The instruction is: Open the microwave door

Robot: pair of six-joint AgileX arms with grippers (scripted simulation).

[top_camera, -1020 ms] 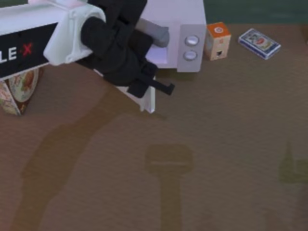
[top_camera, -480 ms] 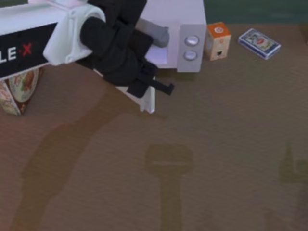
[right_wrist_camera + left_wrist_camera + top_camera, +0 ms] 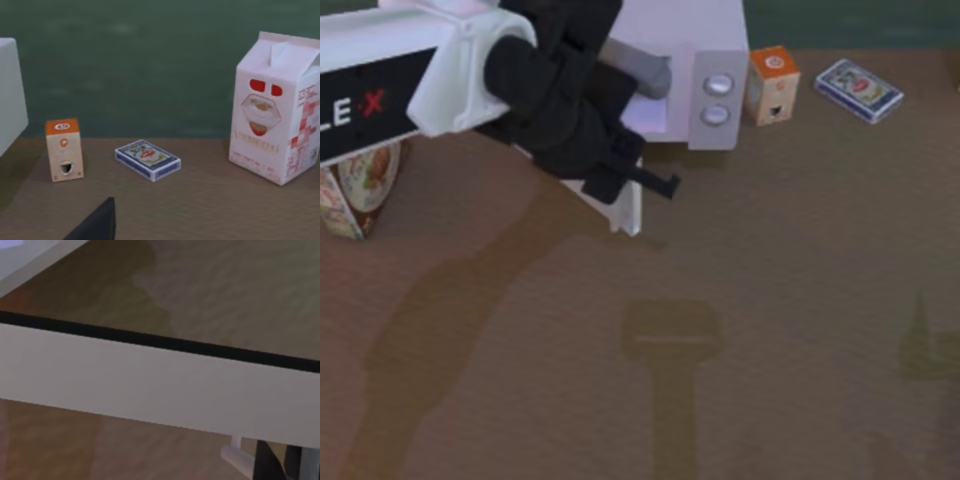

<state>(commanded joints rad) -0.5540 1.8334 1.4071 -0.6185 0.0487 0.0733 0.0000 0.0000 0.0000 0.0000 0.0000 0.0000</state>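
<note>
The microwave door (image 3: pixel 628 205) is already swung well out from the microwave (image 3: pixel 685 60), standing edge-on and pointing toward the near side of the table, hinged somewhere under my left arm. The cavity behind it shows open, next to the two-knob control panel (image 3: pixel 716 100). I judge the step in hand to be the last of the swing. To do it well I should carry the door along its arc about the hinge rather than pull in a straight line, keep my wrist turning with the panel so the grip does not twist off the edge, and stop before the hinge binds or the whole box slides.

My left gripper (image 3: pixel 635 180) sits at the door's upper edge, the door just below and in front of it. One black finger (image 3: pixel 660 182) juts out past the panel to the side away from my arm. In the left wrist view the door's white edge with its dark strip fills the frame right beside the camera. Whether my fingers are pinching the panel or only resting against it I cannot tell.

My right gripper is parked off to the near right side, facing an orange box (image 3: pixel 64 149), a card pack (image 3: pixel 147 159) and a carton (image 3: pixel 275 107).
</note>
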